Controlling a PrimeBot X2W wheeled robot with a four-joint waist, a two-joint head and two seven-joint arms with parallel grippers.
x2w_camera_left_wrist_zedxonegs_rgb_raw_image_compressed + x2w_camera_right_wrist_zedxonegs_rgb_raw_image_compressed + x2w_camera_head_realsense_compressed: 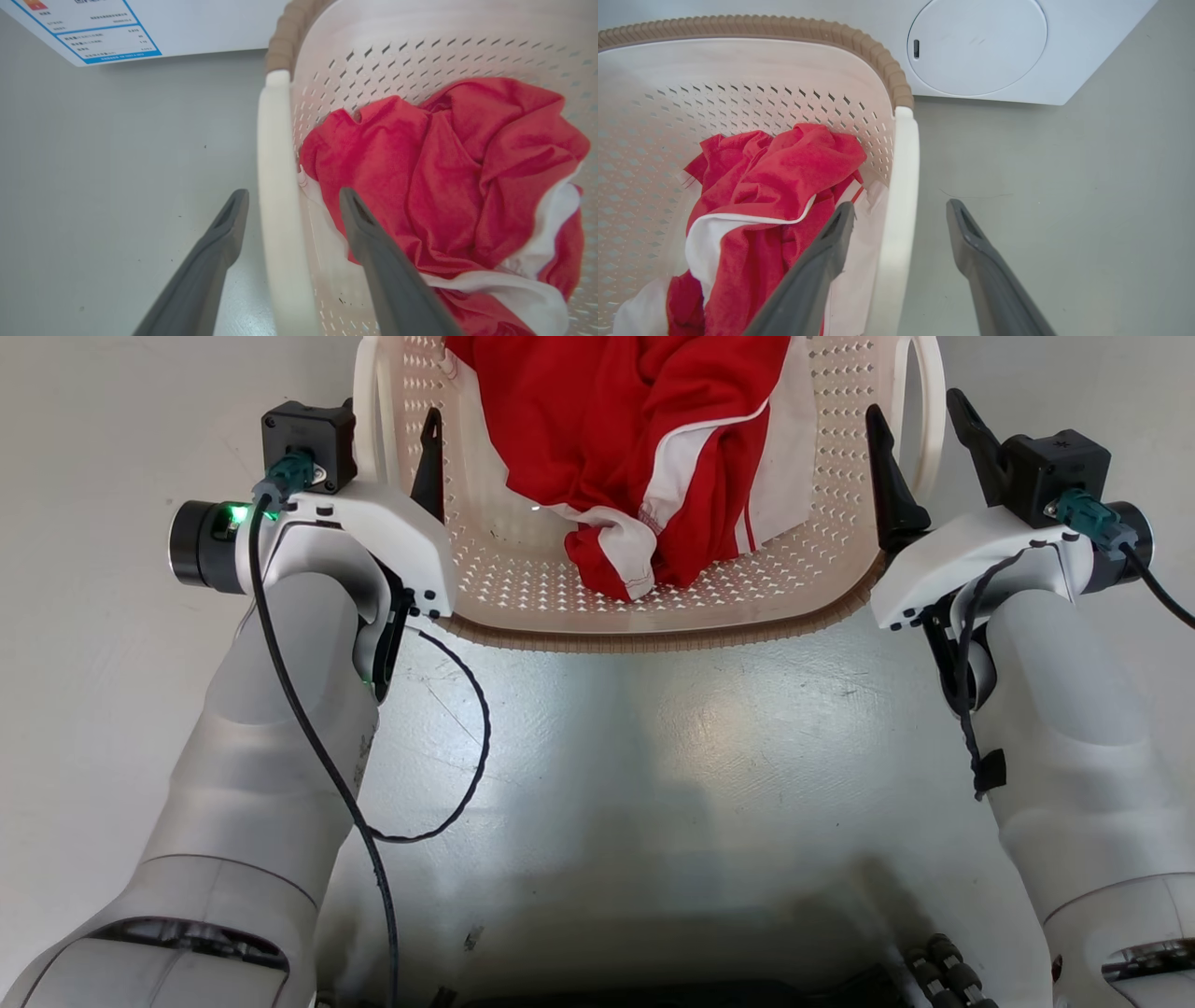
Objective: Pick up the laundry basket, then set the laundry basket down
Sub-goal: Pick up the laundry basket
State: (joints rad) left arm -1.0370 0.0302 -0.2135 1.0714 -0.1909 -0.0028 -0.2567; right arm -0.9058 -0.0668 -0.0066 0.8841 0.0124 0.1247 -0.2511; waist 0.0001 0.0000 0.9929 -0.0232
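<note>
Print on label [103,37] (blue-bordered) seems unreadable.

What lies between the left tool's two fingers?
The white side handle of the laundry basket runs between the fingers of the open left tool, one finger outside, one inside; the left wrist view shows it.

Cream-white perforated plastic laundry basket [845,495], rounded-rectangular, brown woven-look rim, white loop handles [275,186] at both sides. Upright on grey floor [653,756]. Holds crumpled red-and-white cloth [635,420].

Garment [635,448] in laundry basket [653,639], washer [978,46] behind
</note>
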